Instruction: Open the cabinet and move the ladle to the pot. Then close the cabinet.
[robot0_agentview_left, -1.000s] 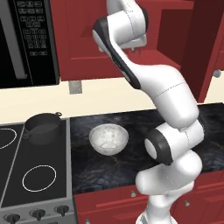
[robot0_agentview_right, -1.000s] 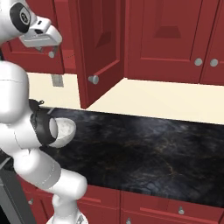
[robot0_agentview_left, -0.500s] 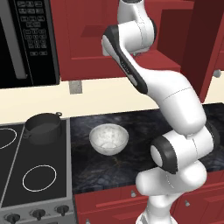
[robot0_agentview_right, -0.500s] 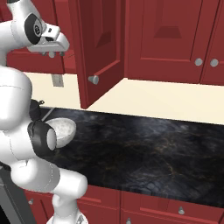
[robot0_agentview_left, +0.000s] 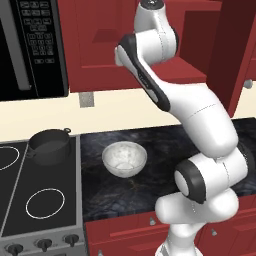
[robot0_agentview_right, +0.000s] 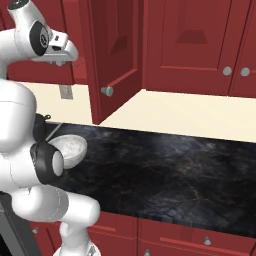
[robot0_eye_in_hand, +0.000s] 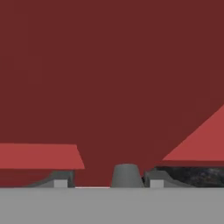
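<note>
cabinet (robot0_agentview_right: 112, 60) door open | end effector (robot0_eye_in_hand: 107, 177) outside | spread unclear, possibly half-closed

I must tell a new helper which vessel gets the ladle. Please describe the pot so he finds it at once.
Look at the black stove left of the dark counter. The pot stands on its back corner: small, round, dark grey metal with loop handles, unlike the pale bowl beside it on the counter.
</note>
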